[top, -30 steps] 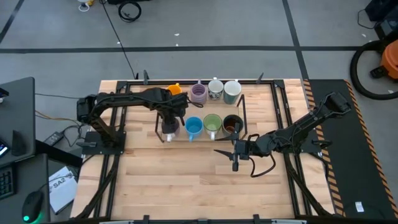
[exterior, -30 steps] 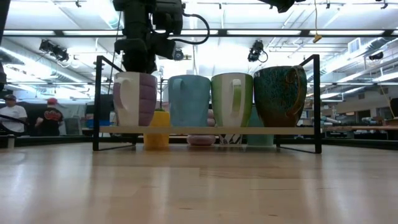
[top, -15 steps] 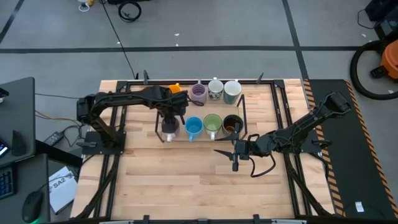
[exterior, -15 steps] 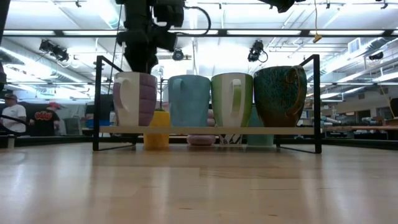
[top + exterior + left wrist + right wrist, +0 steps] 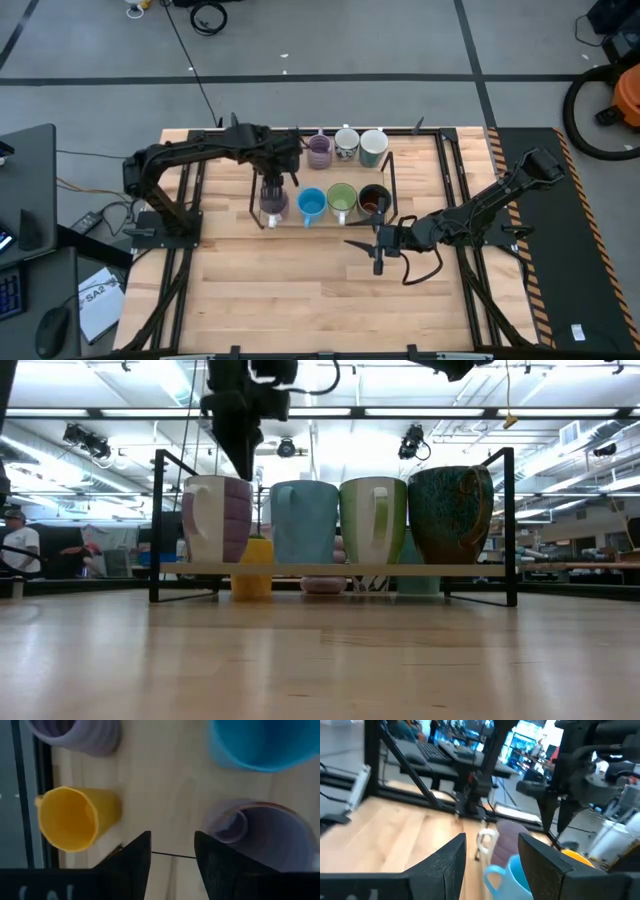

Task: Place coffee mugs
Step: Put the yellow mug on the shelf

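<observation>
— Above the rack's left end, what is the left gripper [image 5: 272, 180] doing?

— It hangs over the lavender mug [image 5: 273, 205], fingers apart and clear of the rim; nothing is between them. From the left wrist view that mug [image 5: 260, 832] lies just beside the fingertips, with the orange mug [image 5: 75, 817] to the other side.

— Where do the mugs sit?

— Four stand in a front row on the black wire rack [image 5: 330, 570]: the lavender one [image 5: 217, 518] at the left end, then the blue mug [image 5: 304, 520], the light green mug [image 5: 373, 520] and the dark mug [image 5: 451, 513]. Behind them on the table [image 5: 300, 300] stand a second lavender mug [image 5: 319, 150], a white patterned mug [image 5: 346, 145] and a pale mug [image 5: 373, 146]. The orange mug is hidden under the left arm in the overhead view.

— And the right gripper [image 5: 377, 258]?

— It is held high over bare wood, in front of the dark mug [image 5: 374, 201], fingers parted and empty.
</observation>
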Action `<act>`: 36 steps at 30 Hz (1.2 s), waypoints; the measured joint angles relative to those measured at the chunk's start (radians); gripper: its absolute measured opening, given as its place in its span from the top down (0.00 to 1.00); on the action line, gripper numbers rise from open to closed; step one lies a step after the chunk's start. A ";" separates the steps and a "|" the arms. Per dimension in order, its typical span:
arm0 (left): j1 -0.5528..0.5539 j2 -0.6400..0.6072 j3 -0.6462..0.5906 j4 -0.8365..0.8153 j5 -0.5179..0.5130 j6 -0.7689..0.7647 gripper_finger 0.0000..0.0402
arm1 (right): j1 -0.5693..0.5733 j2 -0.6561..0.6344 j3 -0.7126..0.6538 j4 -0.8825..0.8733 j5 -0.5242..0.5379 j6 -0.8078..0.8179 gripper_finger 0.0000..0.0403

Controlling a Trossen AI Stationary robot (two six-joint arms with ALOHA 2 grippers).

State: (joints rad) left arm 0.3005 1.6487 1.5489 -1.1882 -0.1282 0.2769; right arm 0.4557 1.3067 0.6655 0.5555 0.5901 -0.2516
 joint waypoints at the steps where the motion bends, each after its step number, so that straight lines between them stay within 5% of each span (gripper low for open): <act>1: 0.022 0.001 -0.001 0.009 0.013 0.011 0.62 | 0.000 0.000 0.000 -0.014 0.018 -0.001 0.54; 5: 0.120 0.006 -0.003 0.037 0.069 0.049 0.64 | 0.009 -0.032 -0.021 -0.057 0.124 0.005 0.54; 22: 0.264 0.072 -0.003 0.235 0.147 0.149 0.66 | -0.045 -0.434 -0.259 -0.009 -0.027 -0.142 0.59; 36: 0.278 0.132 -0.003 0.242 0.176 0.136 0.66 | -0.159 -0.723 -0.403 0.018 -0.414 -0.029 0.59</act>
State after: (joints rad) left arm 0.5784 1.7805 1.5463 -0.9465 0.0483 0.4129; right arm 0.2965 0.5842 0.2626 0.5739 0.1757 -0.2803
